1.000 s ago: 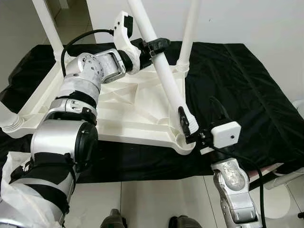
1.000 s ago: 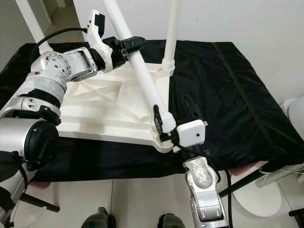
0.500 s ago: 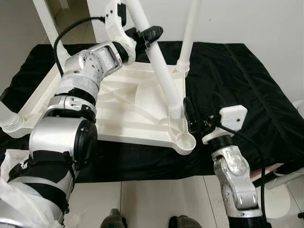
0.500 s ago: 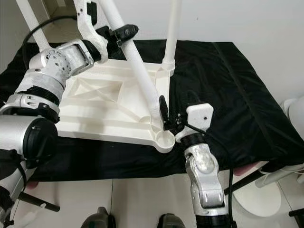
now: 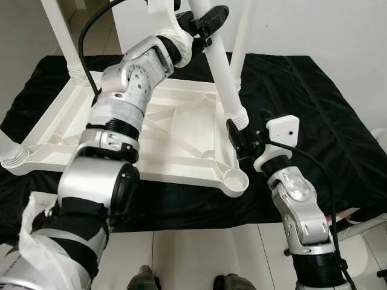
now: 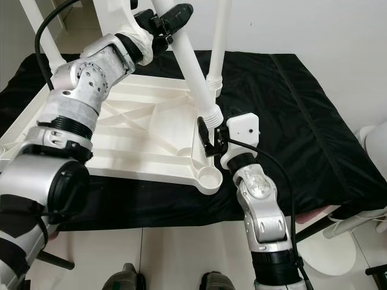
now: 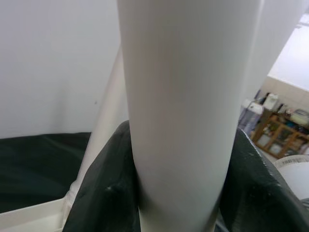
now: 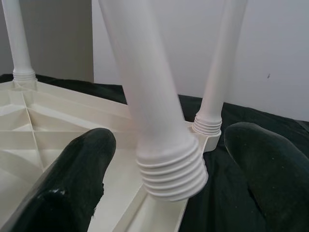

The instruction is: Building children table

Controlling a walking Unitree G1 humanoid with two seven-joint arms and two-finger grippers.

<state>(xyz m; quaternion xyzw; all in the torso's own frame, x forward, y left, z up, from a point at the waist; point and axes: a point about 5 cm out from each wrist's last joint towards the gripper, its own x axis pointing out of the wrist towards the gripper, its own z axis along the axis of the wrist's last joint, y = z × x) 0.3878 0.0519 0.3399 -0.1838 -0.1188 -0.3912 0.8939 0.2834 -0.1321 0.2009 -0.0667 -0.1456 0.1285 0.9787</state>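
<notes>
The white table top [image 5: 151,130] lies upside down on a black cloth [image 5: 314,103]. High up, my left gripper [image 5: 208,15] is shut on a loose white leg [image 5: 221,66]; in the left wrist view its fingers [image 7: 106,188] press both sides of the leg [image 7: 178,96]. The leg slants down to a threaded end [image 5: 237,118] that hangs just above the table's right rim. My right gripper [image 5: 245,134] is open and straddles that threaded end [image 8: 171,166], with gaps on both sides. The near right corner socket [image 5: 234,179] holds nothing.
Three other legs stand in their sockets: far right [image 5: 242,36], far left [image 5: 60,36], near left [image 5: 9,151]. A white round stool [image 5: 357,257] stands on the tiled floor at the right. My feet [image 5: 145,279] are near the cloth's front edge.
My left gripper rose and swung right, so the leg stands steeper. Its threaded end lifted away from the near right corner socket. My right gripper shifted a little at about the same height.
</notes>
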